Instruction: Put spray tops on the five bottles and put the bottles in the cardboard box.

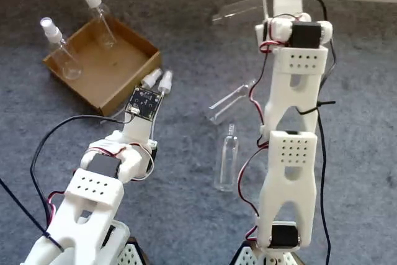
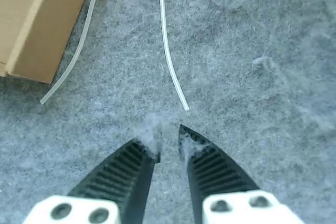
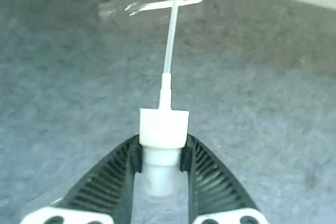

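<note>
White spray top (image 3: 164,127) sits clamped in the right end effector (image 3: 161,149), its tube pointing toward a clear bottle (image 3: 152,9) lying on the grey surface (image 3: 63,103). The left end effector (image 2: 168,141), narrowly parted and empty, hovers near two loose tops (image 1: 152,79) beside the cardboard box (image 1: 118,72).

Your carpet (image 1: 186,48) is a mottled grey. The cardboard box (image 1: 131,86) at the far left is plain tan brown. The bottle (image 1: 226,156) between your arms is clear. The spray top (image 3: 164,127) is white with a translucent whitish tube. Your left gripper (image 2: 169,132) and right gripper (image 3: 163,141) have black, finely ribbed fingers on white bases. The arms (image 1: 291,166) are white with black motors (image 1: 305,32) and red and black wires (image 1: 241,178).
</note>
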Tool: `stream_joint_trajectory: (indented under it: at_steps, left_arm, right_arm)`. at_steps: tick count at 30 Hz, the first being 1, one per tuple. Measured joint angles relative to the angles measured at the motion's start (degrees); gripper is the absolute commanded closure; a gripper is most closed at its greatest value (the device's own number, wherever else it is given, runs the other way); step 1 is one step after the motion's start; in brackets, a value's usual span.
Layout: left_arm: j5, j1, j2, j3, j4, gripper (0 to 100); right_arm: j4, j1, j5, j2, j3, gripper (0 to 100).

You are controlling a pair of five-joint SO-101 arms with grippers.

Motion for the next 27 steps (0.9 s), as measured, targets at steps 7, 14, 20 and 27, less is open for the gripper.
stream_joint_trajectory:
  at_steps: [7,14,20,27]
  left_arm:
    - [0.0,-5.8,0.0,0.0,0.0,100]
    - [0.0,-6.2,0.0,0.0,0.0,100]
    - [0.0,-6.2,-0.1,-0.2,0.0,100]
    - [0.0,-6.2,-8.4,0.5,0.0,100]
  right_arm:
    - [0.7,-6.6,-0.2,-0.3,0.0,99.0]
    - [0.7,-12.0,-11.1,-0.3,0.0,99.0]
    - [0.7,-16.0,-15.8,-0.4,3.2,99.0]
    - [0.7,-19.2,-16.0,-0.5,21.7,98.8]
